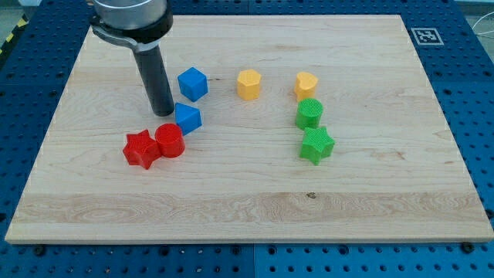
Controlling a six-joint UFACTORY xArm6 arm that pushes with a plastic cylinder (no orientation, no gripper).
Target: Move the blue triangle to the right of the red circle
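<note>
The blue triangle [187, 118] lies on the wooden board [247, 201], just above and to the right of the red circle [169, 140], nearly touching it. A red star [140, 148] touches the red circle's left side. My tip [163, 113] stands right against the blue triangle's left edge, above the red circle. The dark rod rises from there to the view's top left.
A blue cube [193, 83] sits above the triangle, right of the rod. A yellow hexagon [248, 84] and a yellow heart [306, 85] lie further right. A green circle [309, 114] and a green star [316, 144] lie below the heart.
</note>
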